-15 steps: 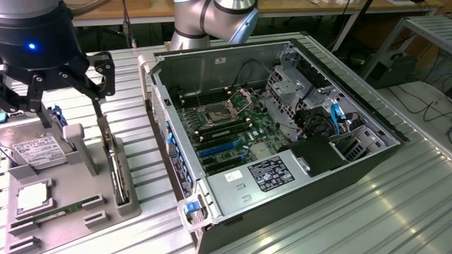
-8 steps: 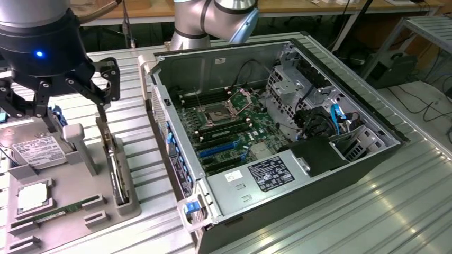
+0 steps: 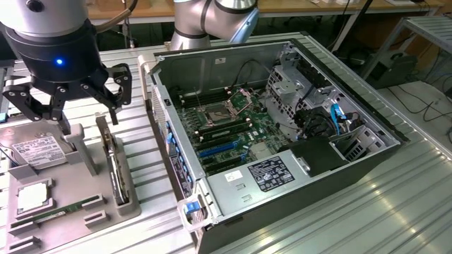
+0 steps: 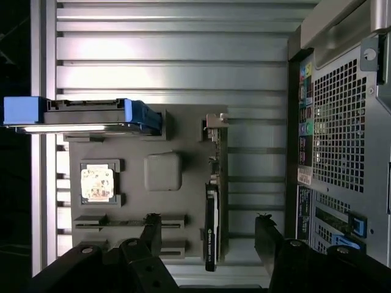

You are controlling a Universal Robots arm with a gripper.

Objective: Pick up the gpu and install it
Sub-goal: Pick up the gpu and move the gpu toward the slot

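Observation:
The gpu (image 3: pixel 111 159) is a thin dark card standing on edge in a slot of the grey fixture tray (image 3: pixel 84 222), left of the open computer case (image 3: pixel 282 121). In the wrist view the gpu (image 4: pixel 214 201) runs lengthwise with its silvery bracket (image 4: pixel 215 121) at the far end. My gripper (image 3: pixel 81 114) hangs above the tray, open, holding nothing. Seen from the wrist, the gripper (image 4: pixel 209 235) straddles the line of the card from above, one finger (image 4: pixel 153 231) on each side, clear of it. The motherboard (image 3: pixel 233 127) with blue slots (image 3: pixel 215 151) lies exposed inside the case.
On the tray sit a hard drive (image 3: pixel 39 151) with a white label, a processor chip (image 3: pixel 32 197) and a green memory stick (image 3: pixel 60 211). A raised grey block (image 4: pixel 163 172) stands beside the card. The case's rear panel (image 4: pixel 342 122) borders the tray. Ribbed metal tabletop (image 3: pixel 395 211) surrounds everything.

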